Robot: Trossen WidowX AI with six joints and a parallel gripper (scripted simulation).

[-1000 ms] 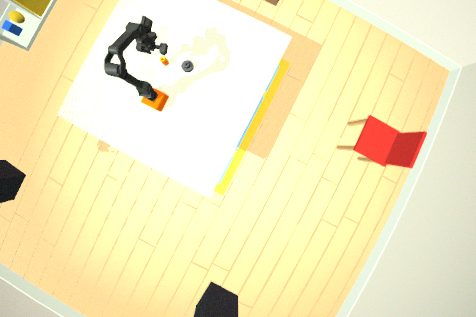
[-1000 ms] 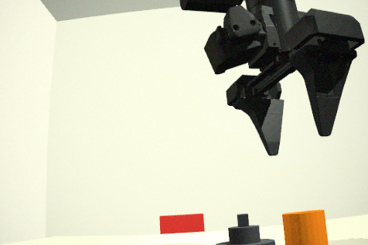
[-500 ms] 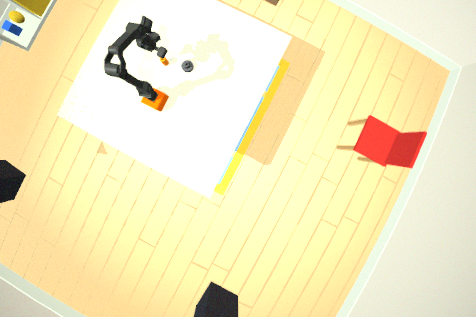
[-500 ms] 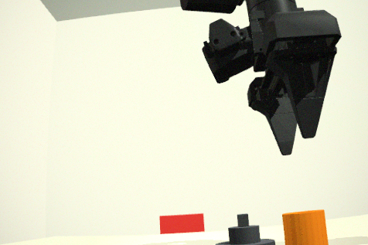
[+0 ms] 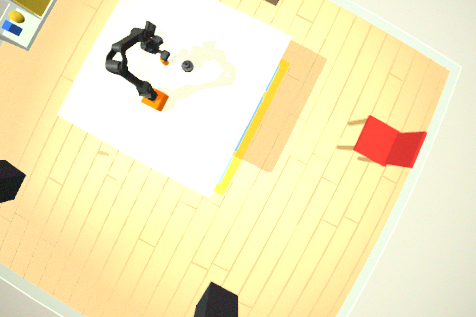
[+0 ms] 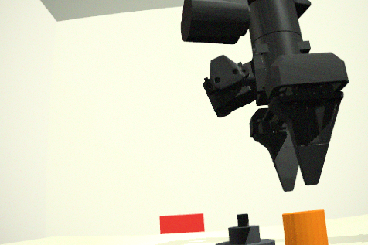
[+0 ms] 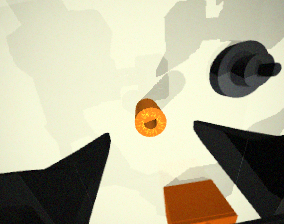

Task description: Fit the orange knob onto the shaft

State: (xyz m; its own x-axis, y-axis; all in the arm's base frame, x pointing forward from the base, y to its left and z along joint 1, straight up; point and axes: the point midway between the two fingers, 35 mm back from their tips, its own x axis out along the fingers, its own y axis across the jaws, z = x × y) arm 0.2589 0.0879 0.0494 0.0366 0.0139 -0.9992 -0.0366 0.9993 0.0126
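Pincer wide open, hovering above the orange knob, a smooth upright cylinder! Centre it, drop straight, grip squarely! And at two o'clock in the wrist view, the stepped, dull-grey round pedestal!

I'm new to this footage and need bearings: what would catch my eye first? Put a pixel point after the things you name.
Probably the black gripper (image 6: 299, 188) (image 7: 151, 130), open above the upright orange knob (image 6: 305, 228) (image 7: 150, 131). Beside the knob stands the round pedestal (image 5: 187, 66) (image 6: 251, 235) (image 7: 228, 82). Beyond the white table (image 5: 150, 144), a red chair (image 5: 377, 139) stands out.
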